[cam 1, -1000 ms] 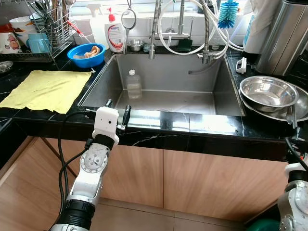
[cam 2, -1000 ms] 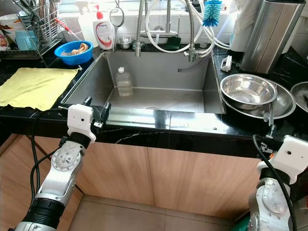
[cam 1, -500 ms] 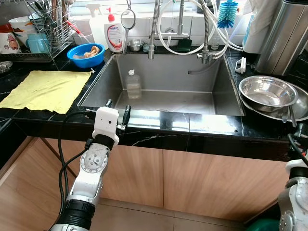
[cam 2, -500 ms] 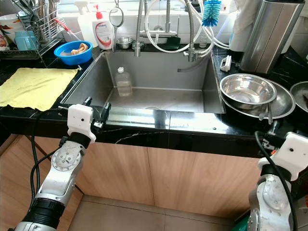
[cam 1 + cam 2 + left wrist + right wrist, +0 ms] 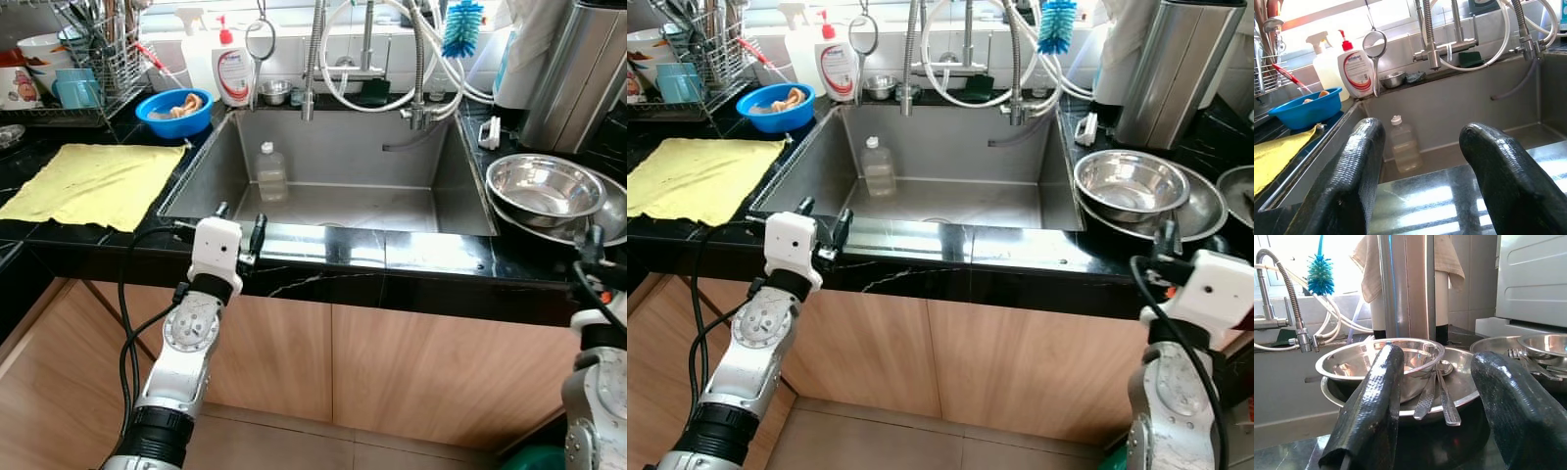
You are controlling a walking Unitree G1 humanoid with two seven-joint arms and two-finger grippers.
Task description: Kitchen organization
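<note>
- Right gripper (image 5: 1164, 238), fingers spread and empty, has risen to counter height, facing the stacked shiny steel bowls (image 5: 1129, 182).
- Left gripper (image 5: 238, 227), also spread, stays at the sink's (image 5: 338, 157) near edge.
- Bowls look like the next pick.

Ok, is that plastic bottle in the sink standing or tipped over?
Standing. The plastic bottle sits upright on the sink floor, cap up, by the left wall.

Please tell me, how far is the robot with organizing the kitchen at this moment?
Little looks done. The plastic bottle stands in the sink, and the steel bowls sit stacked on the counter with cutlery in them. Nothing is in hand: the right gripper is open, pointing at the bowls; the left gripper is open at the sink's front edge. Grasping and putting away all remain.
</note>
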